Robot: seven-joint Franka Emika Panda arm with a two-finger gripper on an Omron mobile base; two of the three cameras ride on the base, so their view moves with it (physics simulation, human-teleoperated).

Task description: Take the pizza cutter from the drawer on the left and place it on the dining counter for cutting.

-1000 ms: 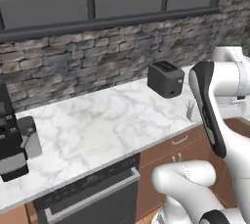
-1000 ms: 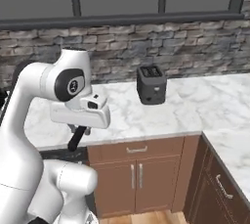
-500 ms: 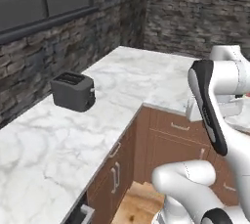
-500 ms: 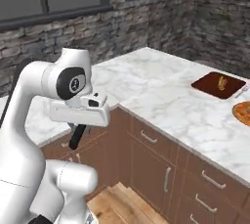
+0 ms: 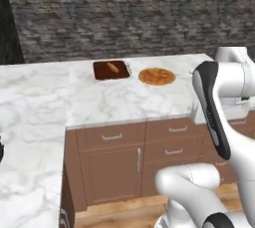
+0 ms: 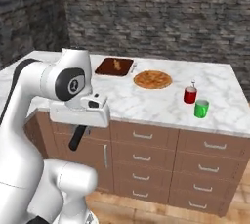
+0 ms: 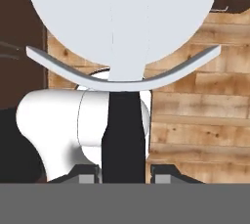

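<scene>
The gripper squeezes the black handle of the pizza cutter; the two finger tips sit on each side of the handle; the big round grey wheel points away from the hand, over the brown wood floor. In the right base view the dark handle hangs down under the white hand, in front of the brown drawers. The dining counter is white marble with grey lines; on it lie a round pizza, a dark board, a red cup and a green cup; the cutter is near this counter's front edge, lower than the top and not touching it. A grey stone wall stands behind.
</scene>
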